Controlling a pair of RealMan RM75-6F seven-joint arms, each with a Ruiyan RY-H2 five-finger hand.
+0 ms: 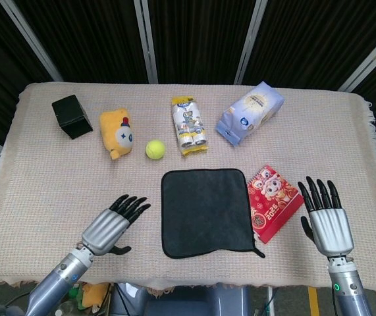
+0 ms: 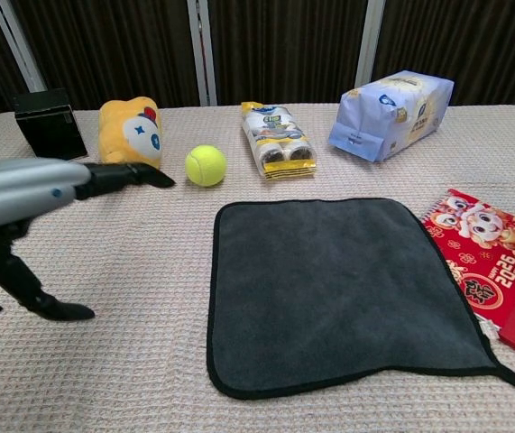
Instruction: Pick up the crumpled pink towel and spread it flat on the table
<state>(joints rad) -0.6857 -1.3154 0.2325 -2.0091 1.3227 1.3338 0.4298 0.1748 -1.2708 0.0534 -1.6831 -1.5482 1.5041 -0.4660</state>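
Observation:
No pink towel shows in either view; the only cloth is a dark grey towel (image 1: 206,210) (image 2: 334,289), lying spread flat on the table near the front edge. My left hand (image 1: 112,224) (image 2: 50,185) hovers to the left of it, apart from the cloth, fingers stretched out and holding nothing. My right hand (image 1: 326,220) is open, palm down, fingers spread, at the front right beyond a red packet; the chest view does not show it.
A red printed packet (image 1: 274,201) (image 2: 487,262) lies against the towel's right edge. Along the back stand a black box (image 1: 72,116), a yellow plush toy (image 1: 116,133), a tennis ball (image 1: 155,149), a snack pack (image 1: 188,125) and a tissue pack (image 1: 250,112).

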